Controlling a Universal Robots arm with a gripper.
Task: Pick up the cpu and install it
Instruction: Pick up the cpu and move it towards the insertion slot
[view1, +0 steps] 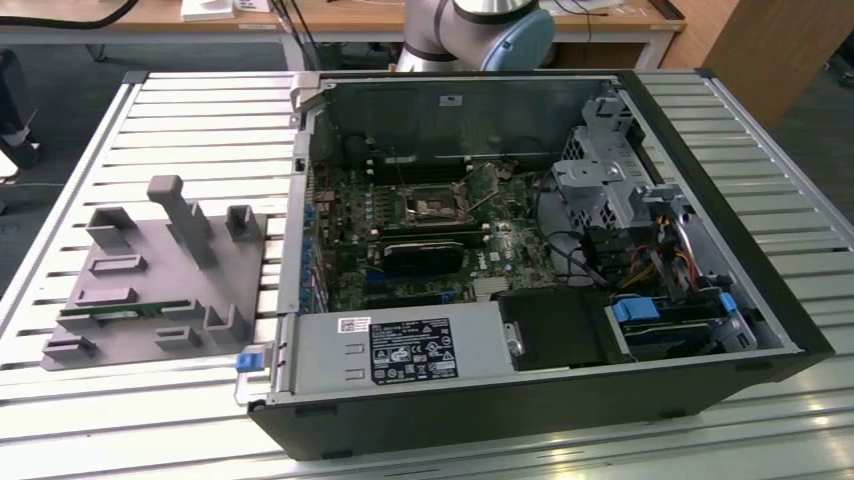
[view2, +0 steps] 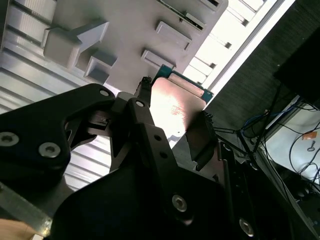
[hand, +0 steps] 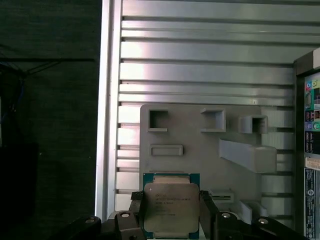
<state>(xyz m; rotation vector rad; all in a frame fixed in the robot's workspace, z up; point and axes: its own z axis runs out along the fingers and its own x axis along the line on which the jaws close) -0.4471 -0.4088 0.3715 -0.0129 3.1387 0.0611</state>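
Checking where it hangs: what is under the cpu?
In the first wrist view, the cpu, gripped by the end effector, hangs over the grey fixture plate, which lies on the slatted table. The plate's patch directly beneath the cpu is covered from view.

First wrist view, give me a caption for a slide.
Gripper shut on the cpu, held above the grey fixture on the slatted table.

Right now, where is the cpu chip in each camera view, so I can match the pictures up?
First wrist view: the chip is held in the pincer, in front of the grey holder plate.
Second wrist view: the chip, seen aslant, sits in the pincer, the grey holder plate behind it.
Exterior view: the shared landmark, the grey holder plate, lies at the exterior view's left, beside the open computer case.
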